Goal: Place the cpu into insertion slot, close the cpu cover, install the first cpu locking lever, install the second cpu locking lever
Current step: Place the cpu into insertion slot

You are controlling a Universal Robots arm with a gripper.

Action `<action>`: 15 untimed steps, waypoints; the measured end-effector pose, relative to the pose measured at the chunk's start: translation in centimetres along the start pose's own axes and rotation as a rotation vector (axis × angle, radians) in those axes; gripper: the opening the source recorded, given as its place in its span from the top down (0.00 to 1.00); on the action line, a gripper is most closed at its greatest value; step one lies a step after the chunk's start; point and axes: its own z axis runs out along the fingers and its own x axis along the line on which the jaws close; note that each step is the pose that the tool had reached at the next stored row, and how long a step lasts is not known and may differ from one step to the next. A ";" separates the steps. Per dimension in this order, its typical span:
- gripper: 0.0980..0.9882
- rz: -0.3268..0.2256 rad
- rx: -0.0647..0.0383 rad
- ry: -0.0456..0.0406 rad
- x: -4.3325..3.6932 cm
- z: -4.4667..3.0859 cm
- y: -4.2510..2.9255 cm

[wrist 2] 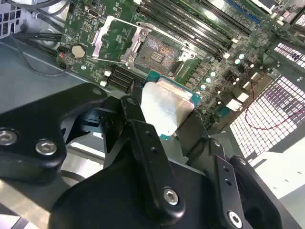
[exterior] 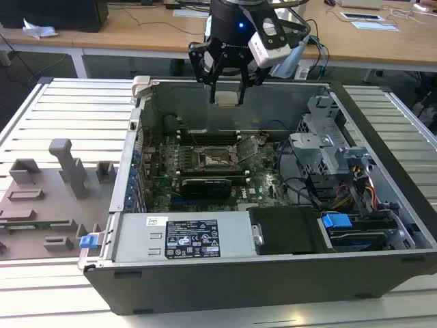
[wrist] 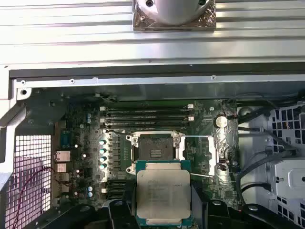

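My gripper [exterior: 227,87] is shut on the cpu [exterior: 227,98] and holds it in the air above the open computer case, near the back wall. In both wrist views the cpu [wrist: 163,191] [wrist 2: 167,107] shows its pale metal top between the black fingers [wrist: 116,212]. The insertion slot [wrist: 155,149] [wrist 2: 157,50] [exterior: 217,159] lies bare on the green motherboard, below the chip. Beside the slot, the cpu cover [wrist: 212,157] [wrist 2: 112,38] is swung open as a silver frame. A thin locking lever [wrist: 200,175] stands loose beside it.
A grey box with a white label [exterior: 191,238] fills the case's near side. A metal drive cage [exterior: 328,147] and cables with a blue tab [exterior: 336,221] sit at the exterior view's right. Memory slots [wrist: 145,114] run beside the slot. A grey fixture board [exterior: 61,171] lies outside.
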 end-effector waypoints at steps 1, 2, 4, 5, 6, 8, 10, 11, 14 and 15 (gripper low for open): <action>0.50 0.000 0.000 0.0000 -0.01 0.21 -0.02; 0.50 0.000 0.000 0.0000 -0.01 0.35 -0.03; 0.50 0.000 0.000 0.0000 -0.01 0.51 -0.04; 0.50 0.000 0.000 0.0000 -0.01 0.53 -0.05; 0.50 0.000 0.000 0.0000 -0.01 0.61 -0.05; 0.50 0.000 0.000 -0.0001 -0.02 0.74 -0.07; 0.50 0.000 0.000 0.0000 -0.02 0.89 -0.08; 0.50 0.000 0.000 0.0000 -0.02 0.93 -0.08; 0.50 0.000 0.000 -0.0001 -0.02 1.10 -0.10; 0.50 0.000 0.000 0.0000 -0.02 1.15 -0.10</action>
